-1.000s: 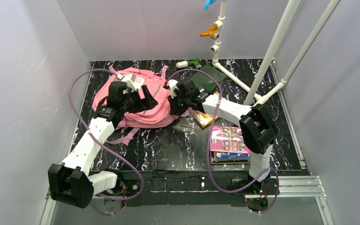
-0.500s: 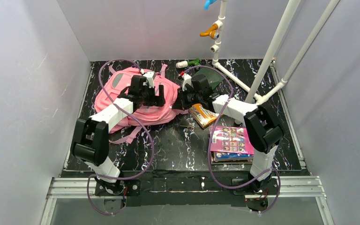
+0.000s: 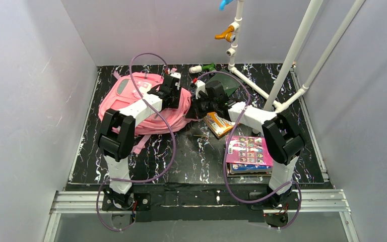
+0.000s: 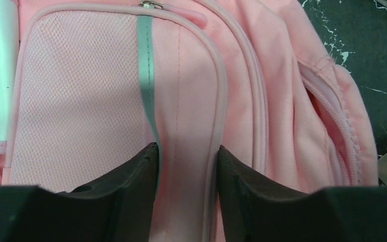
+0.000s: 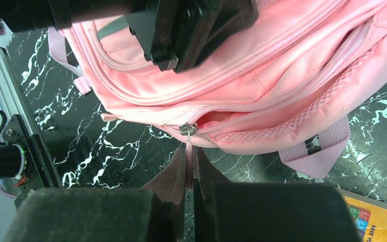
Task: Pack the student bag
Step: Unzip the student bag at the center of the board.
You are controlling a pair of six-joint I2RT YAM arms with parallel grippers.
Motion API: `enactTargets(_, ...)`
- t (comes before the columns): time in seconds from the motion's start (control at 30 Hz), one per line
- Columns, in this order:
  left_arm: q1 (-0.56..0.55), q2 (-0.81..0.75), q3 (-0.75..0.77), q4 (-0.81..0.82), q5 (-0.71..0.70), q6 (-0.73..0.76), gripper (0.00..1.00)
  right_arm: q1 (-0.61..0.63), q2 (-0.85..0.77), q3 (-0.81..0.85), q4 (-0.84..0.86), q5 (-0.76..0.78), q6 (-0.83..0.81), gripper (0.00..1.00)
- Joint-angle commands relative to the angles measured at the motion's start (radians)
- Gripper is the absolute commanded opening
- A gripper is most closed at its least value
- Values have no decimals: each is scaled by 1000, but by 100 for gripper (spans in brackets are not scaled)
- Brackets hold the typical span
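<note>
The right gripper (image 5: pixel 189 174) is pinched tight on the thin pink fabric zip pull tab (image 5: pixel 188 156), with no gap showing between its fingers. The tab hangs from the small metal slider (image 5: pixel 187 130) of the soft bright-pink fabric student bag (image 5: pixel 282 65). The bag lies flat on the black marbled desk (image 3: pixel 191 156), front face up, and this gripper sits just off the bag's right-hand edge in the overhead view. From the slider the zip track runs along that edge. On one side of the slider the teeth are parted and a darker pink inside shows; on the other they are closed. The coming move likely turns on this: the pull should run along the track, away from the parted stretch, not outward from the bag. The left gripper (image 4: pixel 186 169) rests on the bag's front pocket by a grey stripe (image 4: pixel 146 75), fingers partly apart with a ridge of pocket fabric between them; whether it clamps that fabric I cannot tell. It looks placed to steady the bag. An orange book (image 3: pixel 217 123) and a pink-covered book (image 3: pixel 249 150) lie beyond the bag's right side, nearer the right arm
</note>
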Motion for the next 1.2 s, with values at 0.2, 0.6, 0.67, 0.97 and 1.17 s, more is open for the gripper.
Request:
enactTargets(0.2,33,-35,123,-174,-18,-40,0,-1,-41,49,-52,104,-177,1)
enactTargets(0.6,179,-172,117,-19,244,-701,0,186,-198,-130,139,223,-341,1)
enactTargets(0.67,185,-201,83,42,241,-752,0,213,-194,-128,159,211,-347,1)
enactTargets(0.97,193,-234,37,170,293,-803,0,319,-113,-78,149,190,-447,1)
enactTargets(1.17,193,-259,2,240,321,-803,0,374,-71,-97,222,208,-594,1)
